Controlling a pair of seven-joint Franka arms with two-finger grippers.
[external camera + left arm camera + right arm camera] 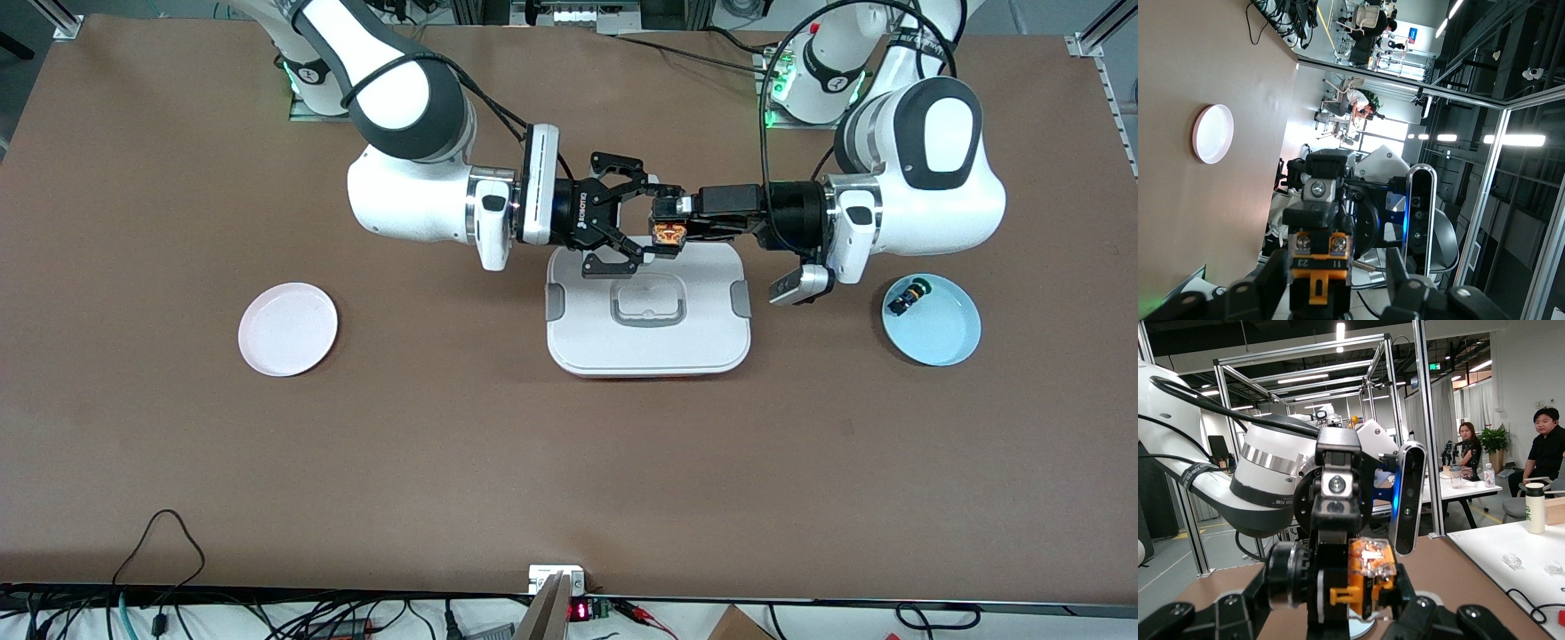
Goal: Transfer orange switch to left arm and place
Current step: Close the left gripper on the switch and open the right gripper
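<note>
Right tool [665,233], fingers clamped on the orange switch [668,235], hangs in the air over the box [648,313] at its edge farther from the front cam. Left tool [622,215] meets it there w/ fingers spread apart, not yet closed on it. Both arms reach in horizontally toward each other, so the switch sits between them, well clear of the lid. In the left wrist view the switch [1317,267] shows its orange body and screw terminals, flanked by the left tool's open fingers [1401,280]. In the right wrist view the switch [1363,581] is gripped by the right tool [1351,583]. Box is white w/ grey side clips and a grey-outlined handle recess, sitting mid surface [533,462]. A white plate [287,329] lies toward the right arm's end of the surface, empty. A light-blue plate [942,342] lies toward the left arm's end, w/ a small black green-capped switch [907,295] on it, on the part farther from the front cam.
</note>
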